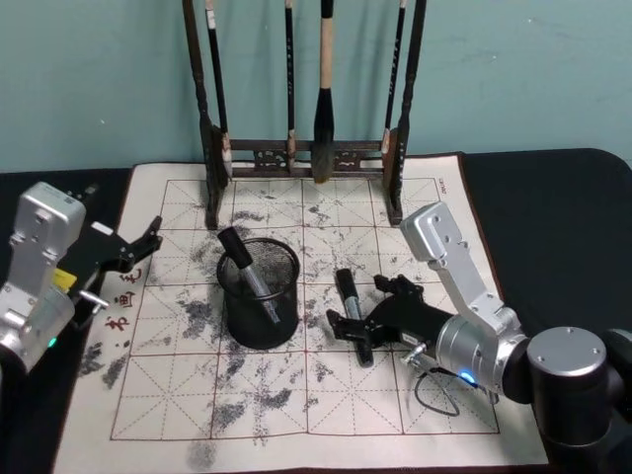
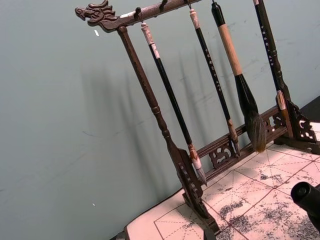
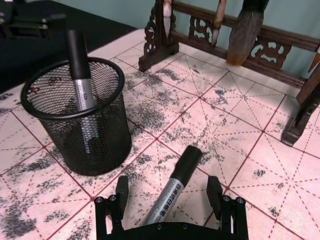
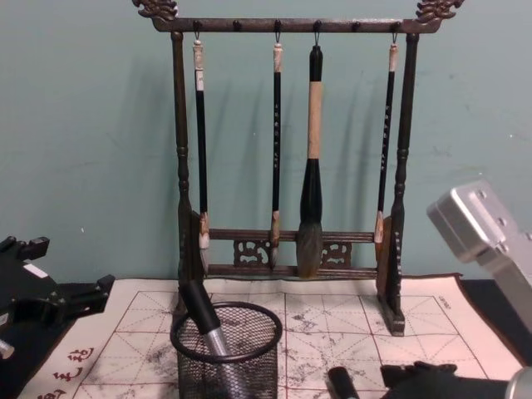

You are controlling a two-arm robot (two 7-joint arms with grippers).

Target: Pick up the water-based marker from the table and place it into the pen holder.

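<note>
A water-based marker (image 1: 353,314) with a black cap and grey barrel lies on the white, ink-stained mat of the table (image 1: 395,395), just right of the pen holder. My right gripper (image 1: 367,308) is low over it and open. In the right wrist view its fingers (image 3: 121,189) stand on either side of the marker (image 3: 172,186) without touching it. The pen holder (image 1: 259,296), a black mesh cup (image 3: 85,117), stands upright with another marker (image 1: 247,267) leaning inside it. My left gripper (image 1: 138,247) is parked open at the mat's left edge.
A tall dark wooden brush rack (image 1: 301,158) with several hanging brushes (image 4: 311,166) stands at the back of the mat, close behind the pen holder. Open mat lies in front of the holder and marker. A teal wall closes off the back.
</note>
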